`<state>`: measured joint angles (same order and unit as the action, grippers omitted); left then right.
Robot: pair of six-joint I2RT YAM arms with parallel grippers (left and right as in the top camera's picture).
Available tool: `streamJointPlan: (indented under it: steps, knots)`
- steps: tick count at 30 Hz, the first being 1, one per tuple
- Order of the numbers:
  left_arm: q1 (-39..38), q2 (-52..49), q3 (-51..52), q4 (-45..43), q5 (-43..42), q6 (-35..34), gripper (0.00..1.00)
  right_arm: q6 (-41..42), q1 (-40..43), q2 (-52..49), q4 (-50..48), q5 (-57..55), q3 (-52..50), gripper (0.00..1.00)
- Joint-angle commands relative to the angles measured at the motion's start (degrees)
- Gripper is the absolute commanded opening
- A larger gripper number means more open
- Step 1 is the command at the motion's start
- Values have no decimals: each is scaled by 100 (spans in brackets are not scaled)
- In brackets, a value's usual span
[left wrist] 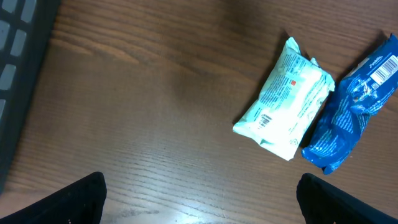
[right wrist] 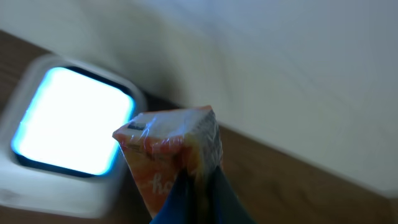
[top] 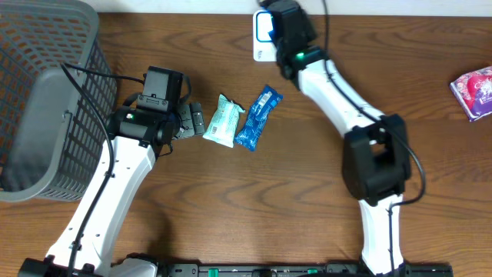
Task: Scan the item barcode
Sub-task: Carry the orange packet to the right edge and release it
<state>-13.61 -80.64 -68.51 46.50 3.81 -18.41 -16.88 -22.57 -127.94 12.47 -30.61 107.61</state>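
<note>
My right gripper is shut on an orange packet, holding it up beside the white scanner with its glowing blue-white window. From overhead the scanner sits at the table's far edge, and the right gripper covers the packet. My left gripper stands open above bare wood, left of a mint-green packet and a blue packet. Overhead, the left gripper sits just left of the mint-green packet and the blue packet.
A grey mesh basket fills the left side of the table, and its dark wall shows in the left wrist view. A pink-purple packet lies at the right edge.
</note>
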Motion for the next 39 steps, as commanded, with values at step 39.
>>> streamJointPlan:
  steps: [39]
  knots:
    - [15,-26,-44,17,74,-76,98,3366,6345,1423,894,1471,-2594,20]
